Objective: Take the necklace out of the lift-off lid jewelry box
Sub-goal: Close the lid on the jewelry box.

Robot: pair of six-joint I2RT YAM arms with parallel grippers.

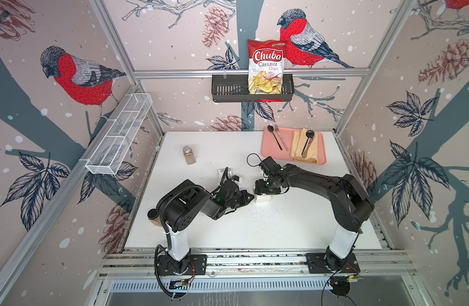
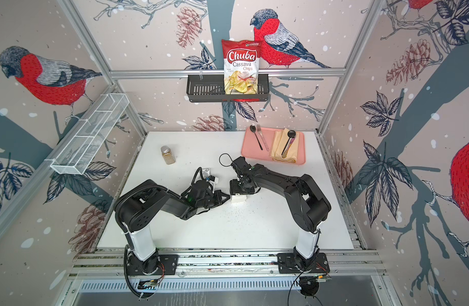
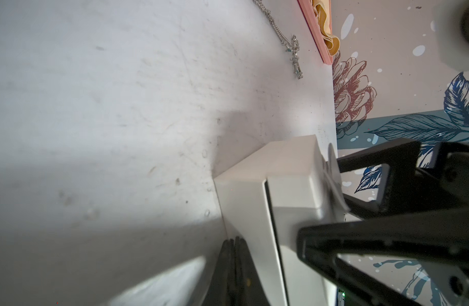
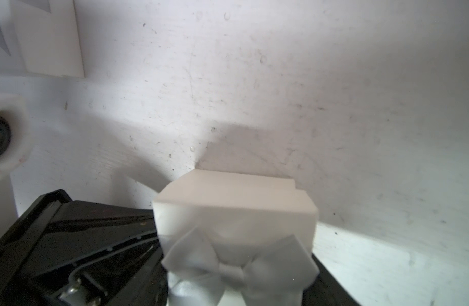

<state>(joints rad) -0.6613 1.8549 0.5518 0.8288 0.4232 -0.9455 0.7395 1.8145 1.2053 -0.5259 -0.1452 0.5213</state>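
- Necklace [image 3: 295, 55]: silver chain with a cross pendant, lying loose on the bare white desk [image 1: 281, 230]. In the left wrist view it sits just beside the near edge of the pink tray [image 3: 317, 34].
- It is outside the jewelry box [image 3: 244, 201] and well apart from it, on the tray side. Neither end effector touches it.
- In both top views the right arm crosses the stretch between box and tray, and the chain cannot be made out there.
- Jewelry box: small, white and upright near the middle of the desk in both top views [image 1: 262, 199] [image 2: 238, 198], between the two arms.
- Its lid [image 3: 291, 196] sits on the base with a thin dark seam showing below it. A pale ribbon bow [image 4: 238, 267] is on top of the lid.
- Right end effector [image 3: 319, 201]: it comes down from above the box. One finger is on each of two opposite sides of the lid, and it grips the lid between them.
- The right wrist view shows the box and bow filling the space between those black fingers [image 4: 95, 238].
- Left end effector [image 3: 234, 254]: closed and holding nothing. Its pinched tips are low at the foot of the box's side wall, on the side away from the tray.
- Whether those tips actually press the wall I cannot tell.
- Tray: at the back right of the desk [image 1: 268, 153], carrying dark cutlery and a folded yellow cloth [image 1: 305, 148].
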